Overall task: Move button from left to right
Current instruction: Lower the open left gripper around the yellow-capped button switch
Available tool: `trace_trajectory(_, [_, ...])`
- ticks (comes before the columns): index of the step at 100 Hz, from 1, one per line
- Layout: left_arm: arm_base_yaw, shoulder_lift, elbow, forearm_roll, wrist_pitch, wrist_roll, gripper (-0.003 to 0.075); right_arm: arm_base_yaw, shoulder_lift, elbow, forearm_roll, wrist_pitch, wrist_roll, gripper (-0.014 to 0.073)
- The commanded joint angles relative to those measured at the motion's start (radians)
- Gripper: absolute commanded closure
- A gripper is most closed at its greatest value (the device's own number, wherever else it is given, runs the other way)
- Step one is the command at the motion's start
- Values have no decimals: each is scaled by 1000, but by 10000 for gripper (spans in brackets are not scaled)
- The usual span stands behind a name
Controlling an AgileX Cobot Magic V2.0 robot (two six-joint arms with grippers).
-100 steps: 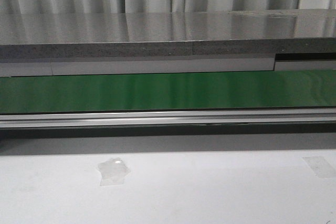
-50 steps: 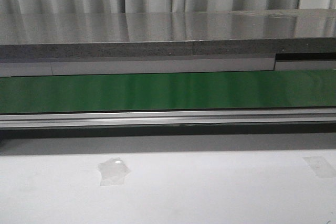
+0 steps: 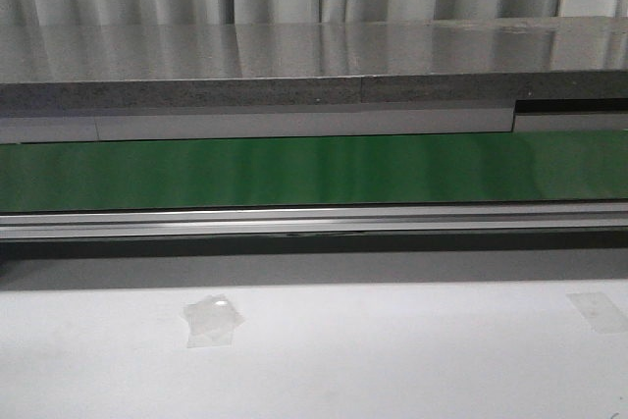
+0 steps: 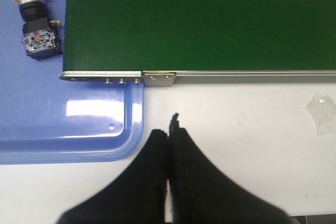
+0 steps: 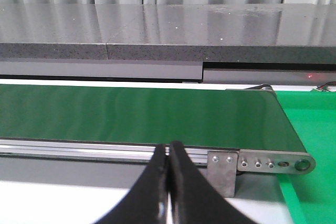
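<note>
No text, brand, number or sign can be read in any view. The button (image 4: pixel 35 24), lying on the blue tray (image 4: pixel 68 135) off to one side of the left claw (image 4: pixel 169 129), carries small blue and red marks, too small to read.

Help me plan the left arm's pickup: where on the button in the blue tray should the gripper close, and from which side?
Grip the button across its black blocky body, probably from above. It lies on its side on the blue tray, and the body's flat sides suit the fingers better than the round cap. The left gripper is shut and must open first.
</note>
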Motion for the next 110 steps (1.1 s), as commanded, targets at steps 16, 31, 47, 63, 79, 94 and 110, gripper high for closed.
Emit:
trace_trajectory(16, [-9,-13,-35,-15,-44,35,617,-8,-18,-16,-10,-81,-5,661])
trace_trajectory(31, [-9,-13,-35,-15,-50,35,274,-8,-18,-16,-10,-81,-5,661])
trace_trajectory(47, [-9,-13,-35,-17,-53,22,98,-8,-18,-16,-10,-81,-5,661])
trace_trajectory(63, [-9,-13,-35,-8,-61,22,134,-8,-18,-16,-10,-81,-5,661])
trace_trajectory(79, [63,8,-65,-3,-83,17,138,-8,-18,-16,-10,-81,-5,661])
trace_trajectory(94, [197,76,-130,-6,-85,22,138,-8,-18,-16,-10,-81,-5,661])
trace_trajectory(110, [289,184,-200,-40,-109,50,139,-8,-18,-16,-10,-81,-5,661])
